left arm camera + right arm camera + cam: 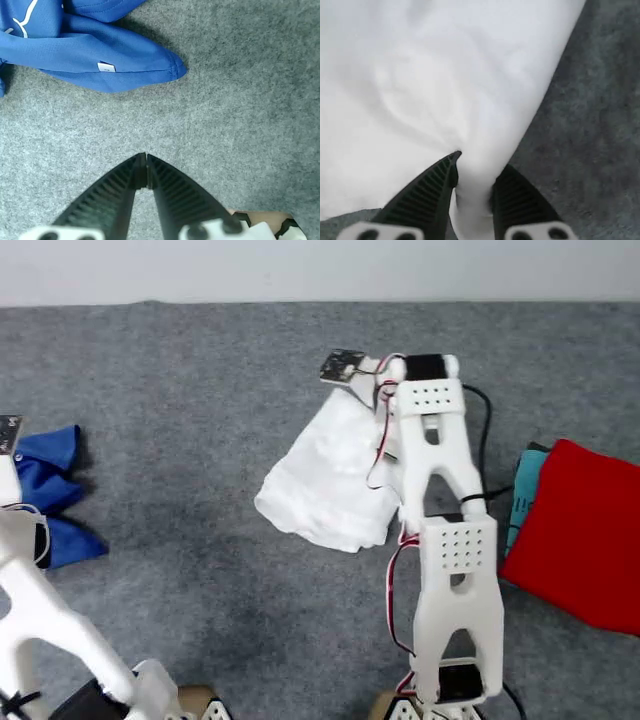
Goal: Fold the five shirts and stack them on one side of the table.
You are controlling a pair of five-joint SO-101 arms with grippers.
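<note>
Cloth of the white shirt (325, 480) sits pinched in my right gripper (474, 172), that arm stretched forward over the tabletop (180, 390). My left gripper (146, 161) hangs pressed together near the blue shirt (90, 55).

Ahead of the left pincer (146, 160) lies a crumpled blue shirt (95, 55), apart from its tips. The grey table (240, 115) beneath and beside those tips is bare. The right pincer (474, 175) has the white shirt (420, 80) bunched between its jaws and spread ahead, blocking that way. Between the two pincers runs a wide bare stretch. On the right pincer's outer side, past its arm (450, 530), a red shirt (585, 540) overlaps a teal shirt (525, 490).
</note>
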